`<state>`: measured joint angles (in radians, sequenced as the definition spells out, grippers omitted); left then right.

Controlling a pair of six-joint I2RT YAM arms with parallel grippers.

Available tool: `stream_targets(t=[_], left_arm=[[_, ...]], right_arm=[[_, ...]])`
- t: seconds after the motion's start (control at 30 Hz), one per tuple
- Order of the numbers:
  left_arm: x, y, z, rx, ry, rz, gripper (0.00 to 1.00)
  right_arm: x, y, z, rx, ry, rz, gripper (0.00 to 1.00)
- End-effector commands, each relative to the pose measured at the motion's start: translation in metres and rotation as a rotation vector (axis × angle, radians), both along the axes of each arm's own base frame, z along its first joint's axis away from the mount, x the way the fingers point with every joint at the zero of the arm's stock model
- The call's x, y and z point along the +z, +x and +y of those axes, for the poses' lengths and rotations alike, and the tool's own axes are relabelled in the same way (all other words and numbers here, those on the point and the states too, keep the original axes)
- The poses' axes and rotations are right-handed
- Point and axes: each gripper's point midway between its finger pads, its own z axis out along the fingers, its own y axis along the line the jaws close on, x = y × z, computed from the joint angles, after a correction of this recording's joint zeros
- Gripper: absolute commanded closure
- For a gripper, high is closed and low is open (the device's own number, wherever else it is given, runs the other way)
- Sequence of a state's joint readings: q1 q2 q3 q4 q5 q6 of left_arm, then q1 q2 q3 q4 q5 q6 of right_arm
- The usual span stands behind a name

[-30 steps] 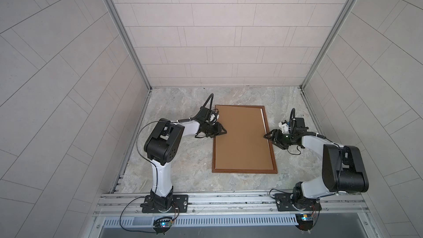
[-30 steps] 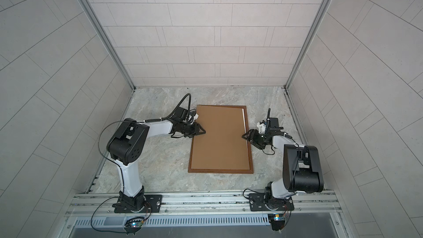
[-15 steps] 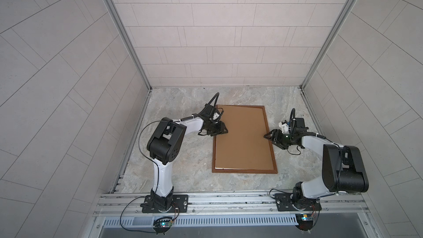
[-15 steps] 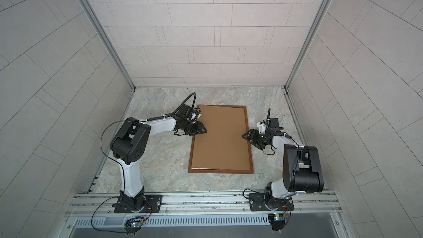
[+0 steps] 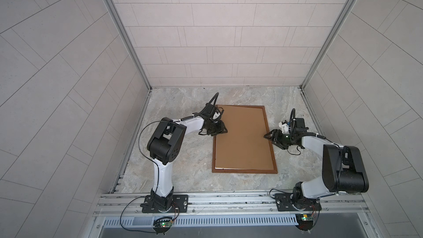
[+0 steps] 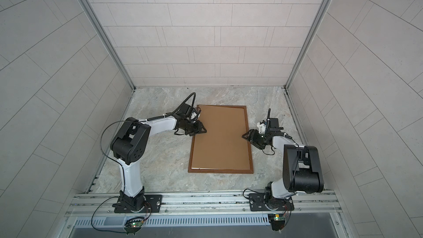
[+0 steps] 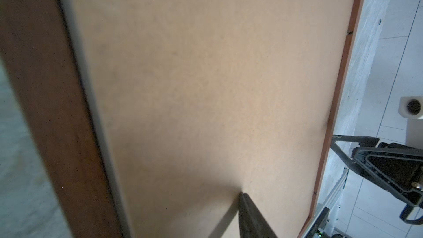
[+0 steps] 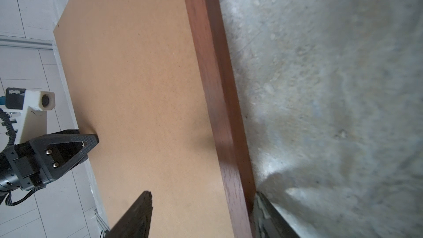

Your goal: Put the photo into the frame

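Left gripper (image 5: 223, 131): down at the left edge of the frame (image 5: 245, 171), one fingertip (image 7: 248, 214) over the backing board (image 5: 242, 140); its jaw width can't be made out.
Frame: flat on the marble table (image 5: 183, 156), between both arms.
Backing board: lying in the frame, covering the opening.
Right gripper (image 5: 269, 137): jaws parted, straddling the right moulding, one finger inside, one outside.

No legible text anywhere; wrist camera label (image 8: 14, 92) too blurred.
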<state>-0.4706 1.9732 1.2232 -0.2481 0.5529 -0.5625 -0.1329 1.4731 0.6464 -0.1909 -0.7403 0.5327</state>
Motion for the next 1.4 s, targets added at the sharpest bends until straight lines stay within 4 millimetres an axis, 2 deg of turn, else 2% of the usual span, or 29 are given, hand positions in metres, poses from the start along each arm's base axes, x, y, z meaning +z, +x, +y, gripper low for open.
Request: stream_targets(t=[0.0,0.17,0.3,0.47,0.73,0.9,1.1,1.23,1.37], left_arm=[[-0.022,0.006,0.021,0.068,0.137,-0.032,0.57],[-0.021,0.008,0.028,0.085,0.175,-0.048,0.49],[-0.015,0.002,0.035,0.061,0.211,-0.048,0.42],[-0.006,-0.003,0.046,0.028,0.287,-0.044,0.38],[0.016,-0.007,0.066,-0.001,0.41,-0.042,0.36],[0.034,-0.01,0.067,-0.019,0.413,-0.048,0.34],[0.049,-0.011,0.081,-0.02,0.487,-0.048,0.27],[0.061,-0.025,0.089,-0.027,0.502,-0.034,0.27],[0.074,-0.061,0.093,-0.036,0.422,-0.016,0.27]], right_arm=[[0.006,-0.003,0.007,0.016,0.032,-0.017,0.35],[0.007,-0.003,0.007,0.017,0.032,-0.018,0.35],[0.006,-0.003,0.007,0.016,0.033,-0.017,0.35],[0.007,-0.002,0.007,0.015,0.038,-0.02,0.35],[0.009,-0.001,0.008,0.017,0.042,-0.027,0.34],[0.008,0.0,0.008,0.015,0.044,-0.025,0.35],[0.009,0.0,0.011,0.024,0.05,-0.023,0.35],[0.01,-0.004,0.016,0.044,0.054,-0.02,0.34],[0.012,-0.015,0.026,0.086,0.034,-0.012,0.34]])
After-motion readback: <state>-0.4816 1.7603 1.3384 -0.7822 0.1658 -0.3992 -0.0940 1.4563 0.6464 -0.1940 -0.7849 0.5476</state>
